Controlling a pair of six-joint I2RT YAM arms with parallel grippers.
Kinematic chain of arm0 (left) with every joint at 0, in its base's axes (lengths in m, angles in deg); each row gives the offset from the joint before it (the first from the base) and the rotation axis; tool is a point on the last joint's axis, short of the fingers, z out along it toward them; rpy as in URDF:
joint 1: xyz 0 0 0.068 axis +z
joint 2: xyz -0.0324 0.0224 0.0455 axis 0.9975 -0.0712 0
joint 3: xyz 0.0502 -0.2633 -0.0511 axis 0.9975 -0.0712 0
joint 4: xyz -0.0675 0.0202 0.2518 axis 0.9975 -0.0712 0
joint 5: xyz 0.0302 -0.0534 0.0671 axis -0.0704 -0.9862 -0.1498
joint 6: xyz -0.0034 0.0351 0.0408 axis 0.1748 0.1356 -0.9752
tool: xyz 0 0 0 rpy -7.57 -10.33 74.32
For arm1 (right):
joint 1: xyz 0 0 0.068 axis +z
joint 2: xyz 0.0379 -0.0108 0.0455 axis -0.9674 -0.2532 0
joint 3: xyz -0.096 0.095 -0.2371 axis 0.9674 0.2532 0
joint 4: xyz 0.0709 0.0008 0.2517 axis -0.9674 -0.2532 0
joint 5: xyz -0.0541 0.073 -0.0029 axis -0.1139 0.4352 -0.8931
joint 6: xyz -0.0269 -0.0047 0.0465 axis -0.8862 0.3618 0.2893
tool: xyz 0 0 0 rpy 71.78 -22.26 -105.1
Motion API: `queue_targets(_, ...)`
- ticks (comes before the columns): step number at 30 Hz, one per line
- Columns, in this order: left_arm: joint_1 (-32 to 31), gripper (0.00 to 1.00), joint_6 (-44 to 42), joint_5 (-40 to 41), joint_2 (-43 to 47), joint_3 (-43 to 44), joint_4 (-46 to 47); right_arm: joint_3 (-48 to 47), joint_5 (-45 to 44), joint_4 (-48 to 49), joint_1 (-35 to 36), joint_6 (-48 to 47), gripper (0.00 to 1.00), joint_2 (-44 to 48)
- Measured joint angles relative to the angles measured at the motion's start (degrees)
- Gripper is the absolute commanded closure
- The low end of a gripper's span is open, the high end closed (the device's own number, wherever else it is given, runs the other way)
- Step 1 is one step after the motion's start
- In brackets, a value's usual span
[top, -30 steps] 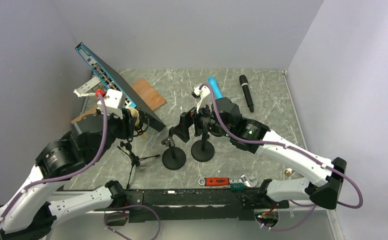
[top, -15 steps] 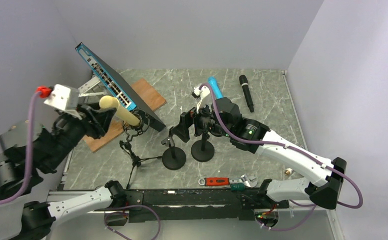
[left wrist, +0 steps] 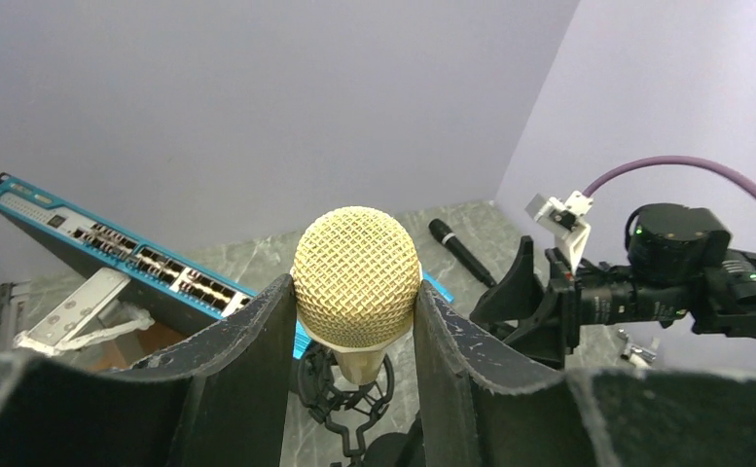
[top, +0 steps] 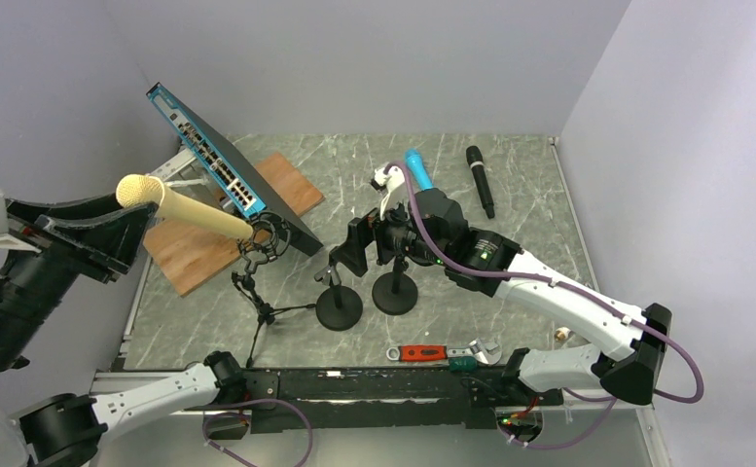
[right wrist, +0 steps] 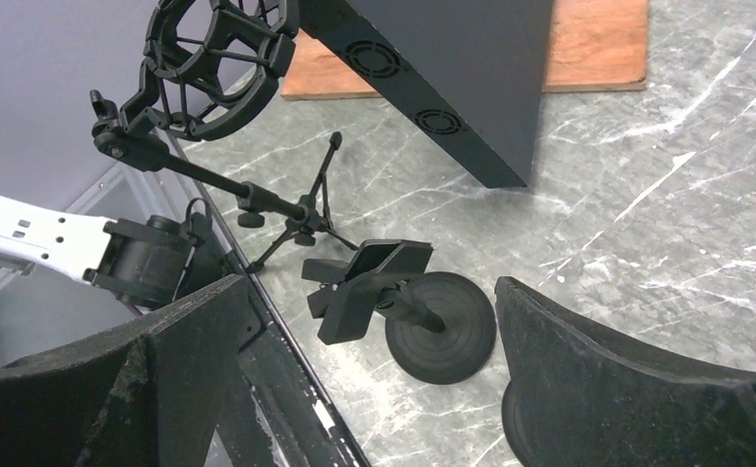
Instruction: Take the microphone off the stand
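Sitting between jaws of the left gripper [left wrist: 352, 292], the microphone [left wrist: 356, 258] touches both.

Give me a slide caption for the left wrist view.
Left gripper shut on the gold microphone head, black shock mount visible just beneath it.

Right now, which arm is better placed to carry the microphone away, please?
Left. The left fingers clamp the gold microphone, its tail clear of the shock mount; the right fingers stand open elsewhere.
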Motion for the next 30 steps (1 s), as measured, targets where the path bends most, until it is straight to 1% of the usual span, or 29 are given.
queue_targets(3,0.0,1.0,0.31,-1.25,1.27,-1.49,2.16,-0.02,0.15,-0.04,-0.02,0.0,0.0,0.0)
queue_targets(6,0.0,1.0,1.42,-2.45,2.78,-4.94,4.52,-0.26,2.05,-0.15,-0.02,0.0,0.0,0.0)
queue_targets(11,0.0,1.0,5.4,-5.16,4.59,-14.29,8.22,-1.95,11.45,1.42,0.0,0.52,0.0,0.02)
queue_targets(15,0.0,1.0,8.63,-9.22,4.63,-20.39,10.71,-2.38,17.62,4.31,0.0,1.57,0.0,0.15)
queue_targets(22,0.0,1.0,13.44,-17.97,3.74,-22.8,14.49,-2.36,23.76,8.15,0.0,3.8,0.01,0.15)
queue_targets(24,0.0,1.0,14.91,-20.37,3.56,-24.55,16.13,-2.1,25.46,10.25,-0.02,4.83,0.04,0.15)
queue_targets(26,0.0,1.0,15.91,-22.03,3.21,-26.25,17.16,-1.42,27.28,12.59,0.0,5.9,0.1,0.15)
queue_targets(30,0.0,1.0,17.51,-24.22,1.81,-28.89,18.62,0.72,30.69,17.11,0.0,8.26,0.26,0.15)
